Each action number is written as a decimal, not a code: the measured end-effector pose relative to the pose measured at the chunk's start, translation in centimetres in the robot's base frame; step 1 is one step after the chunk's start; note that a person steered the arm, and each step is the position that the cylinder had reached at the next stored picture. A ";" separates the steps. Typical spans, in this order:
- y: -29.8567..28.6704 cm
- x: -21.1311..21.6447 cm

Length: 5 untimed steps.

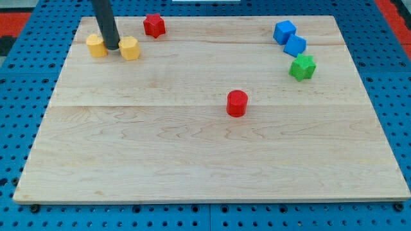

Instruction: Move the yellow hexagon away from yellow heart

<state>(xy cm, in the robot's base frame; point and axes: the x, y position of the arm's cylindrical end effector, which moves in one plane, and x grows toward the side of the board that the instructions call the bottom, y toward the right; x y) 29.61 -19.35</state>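
My tip (112, 47) is down on the board (192, 154) near its top-left corner, wedged in the gap between the two yellow blocks. It's a bare rod, nothing to open or close, holding nothing. It looks to be touching or just off the yellow hexagon (130, 48) on the view's right; can't tell which for certain. The yellow heart (97, 46) sits just beside the rod on the view's left, shape only roughly legible.

Red star-like block (154, 25) is near the hexagon, up and to the view's right. Red cylinder (236, 103) sits mid-board, well apart from everything. At the top right: two blue cubes (284, 31) (295, 45) touching, green star (302, 67) just below them.

No containers. Board is light wood planks, lying on a blue perforated base (19, 90).
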 end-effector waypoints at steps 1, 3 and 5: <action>5.4 2.0; 20.3 0.5; 19.2 4.4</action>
